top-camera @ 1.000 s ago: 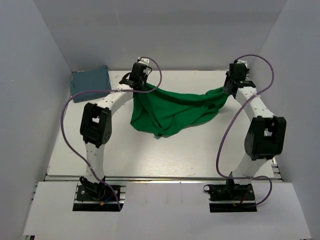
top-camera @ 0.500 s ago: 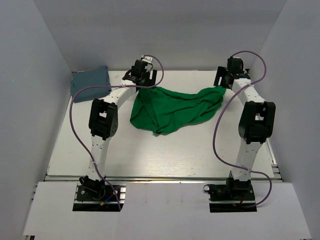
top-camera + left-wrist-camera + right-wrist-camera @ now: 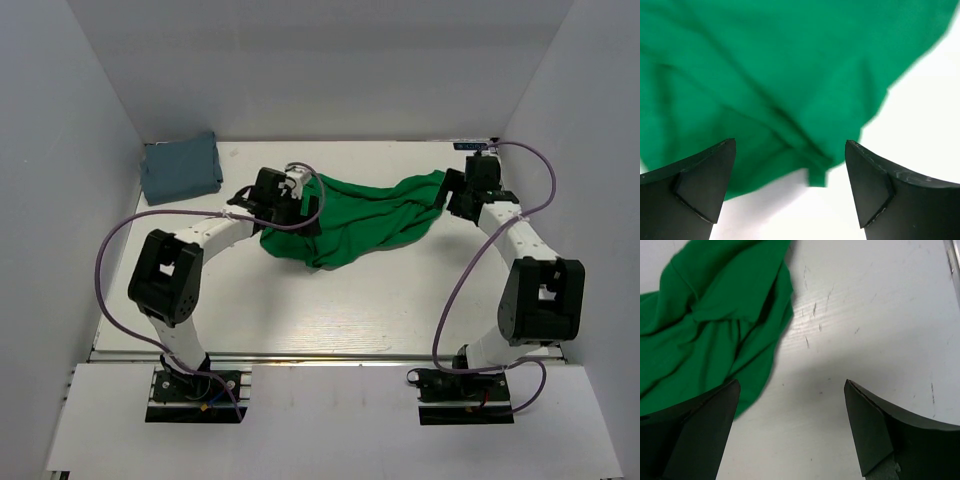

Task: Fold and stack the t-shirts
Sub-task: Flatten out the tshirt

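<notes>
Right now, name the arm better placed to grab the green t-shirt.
Likely left. The left fingers stand open directly over the green t-shirt's edge, cloth filling the gap. The right fingers, also open, frame mostly bare table, with the shirt's end off to one side.

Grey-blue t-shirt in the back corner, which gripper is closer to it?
Left. The left gripper is at the left edge of the green t-shirt, right of the grey-blue t-shirt; the right gripper is at the green one's right end.

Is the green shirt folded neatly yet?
Not folded. The green t-shirt lies bunched and wrinkled on the table, with uneven edges.
</notes>
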Action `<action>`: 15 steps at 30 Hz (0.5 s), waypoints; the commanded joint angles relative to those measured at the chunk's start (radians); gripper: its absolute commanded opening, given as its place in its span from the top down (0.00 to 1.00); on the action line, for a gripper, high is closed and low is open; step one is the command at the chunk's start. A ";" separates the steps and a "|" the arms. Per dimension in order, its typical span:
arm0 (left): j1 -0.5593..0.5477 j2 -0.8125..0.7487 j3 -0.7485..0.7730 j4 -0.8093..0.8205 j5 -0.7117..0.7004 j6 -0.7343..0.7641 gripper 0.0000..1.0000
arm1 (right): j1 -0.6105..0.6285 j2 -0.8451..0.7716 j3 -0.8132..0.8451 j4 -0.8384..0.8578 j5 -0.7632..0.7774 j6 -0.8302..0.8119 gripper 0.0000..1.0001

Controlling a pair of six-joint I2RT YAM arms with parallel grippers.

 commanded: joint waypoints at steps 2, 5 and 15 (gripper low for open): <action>-0.058 -0.008 -0.003 0.044 0.118 -0.041 0.00 | -0.005 -0.100 -0.088 0.054 -0.037 0.051 0.10; -0.083 0.004 -0.003 0.010 0.089 -0.029 0.00 | -0.005 -0.142 -0.125 0.056 -0.040 0.054 0.10; -0.124 -0.042 -0.116 -0.032 -0.060 -0.040 0.19 | -0.005 -0.153 -0.165 0.056 -0.032 0.045 0.10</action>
